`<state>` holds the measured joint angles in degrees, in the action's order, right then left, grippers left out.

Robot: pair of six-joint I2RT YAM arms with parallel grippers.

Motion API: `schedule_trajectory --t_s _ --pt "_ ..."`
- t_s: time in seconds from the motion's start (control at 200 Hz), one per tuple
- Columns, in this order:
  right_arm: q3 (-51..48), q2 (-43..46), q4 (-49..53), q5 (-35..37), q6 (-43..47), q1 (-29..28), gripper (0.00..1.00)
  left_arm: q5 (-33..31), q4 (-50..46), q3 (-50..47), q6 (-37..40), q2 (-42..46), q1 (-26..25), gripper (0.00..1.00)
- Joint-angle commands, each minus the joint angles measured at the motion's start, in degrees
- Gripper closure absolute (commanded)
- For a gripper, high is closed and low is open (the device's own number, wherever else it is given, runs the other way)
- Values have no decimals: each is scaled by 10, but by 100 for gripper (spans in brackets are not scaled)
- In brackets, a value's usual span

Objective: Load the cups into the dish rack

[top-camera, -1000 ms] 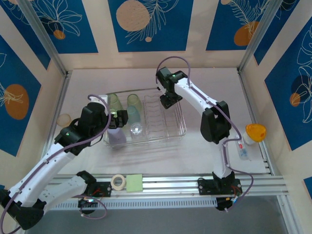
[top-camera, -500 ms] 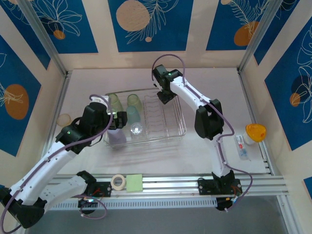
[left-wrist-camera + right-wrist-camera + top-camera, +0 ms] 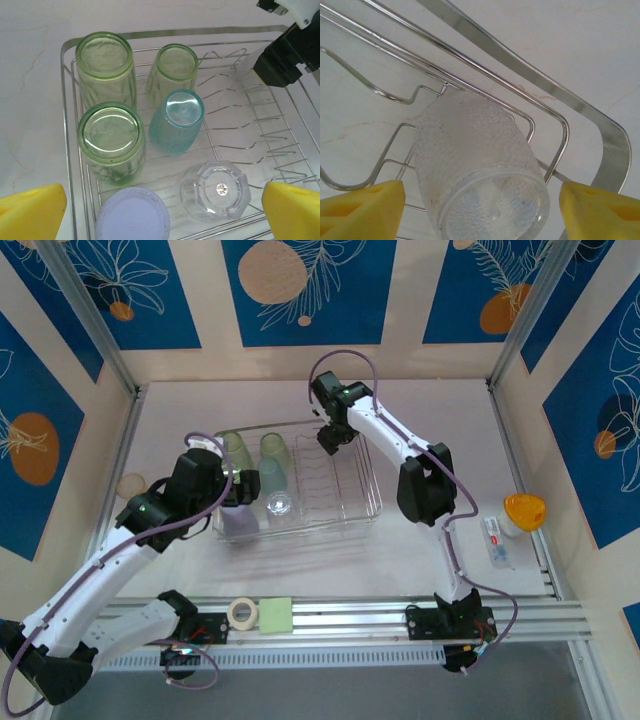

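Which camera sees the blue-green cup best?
The left wrist camera. There the teal translucent plastic cup stands big and sharp in the silver wire dish rack, its bumpy sides plain to see. The top camera shows it as just a tiny patch of colour in the rack.

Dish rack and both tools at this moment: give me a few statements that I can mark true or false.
1. The teal cup sits in the dish rack. True.
2. The left tool is shut on the lavender cup. False: it hangs open above the rack, holding nothing.
3. A frosted cup lies tilted on the rack's wires between the right tool's fingers. True.
4. The orange dome sits inside the rack. False: it sits near the table's right edge, apart from the rack.
5. The clear faceted cup lies on the table outside the rack. False: it is in the rack, beside the lavender cup.
6. Three light green cups are in the rack. True.
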<state>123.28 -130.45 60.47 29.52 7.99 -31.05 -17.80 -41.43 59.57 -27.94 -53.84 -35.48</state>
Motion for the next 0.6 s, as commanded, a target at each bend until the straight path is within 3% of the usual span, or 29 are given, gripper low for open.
schedule_trajectory --t_s 0.0,0.235,0.37,0.48,0.595 --pt "2 18 -3 -44 -8 4 15 -27 -28 23 -17 -3 1 0" --pt "-3 63 26 -80 -45 10 10 -77 -102 47 -63 -22 15 0" --pt "-58 132 16 -90 -54 11 10 -47 -108 51 -70 -32 47 0" --pt "-139 214 -21 -126 -68 17 11 -28 -108 43 -79 -37 94 0" --pt "-233 308 -47 -172 -121 45 12 0 -131 43 -81 -48 190 0"
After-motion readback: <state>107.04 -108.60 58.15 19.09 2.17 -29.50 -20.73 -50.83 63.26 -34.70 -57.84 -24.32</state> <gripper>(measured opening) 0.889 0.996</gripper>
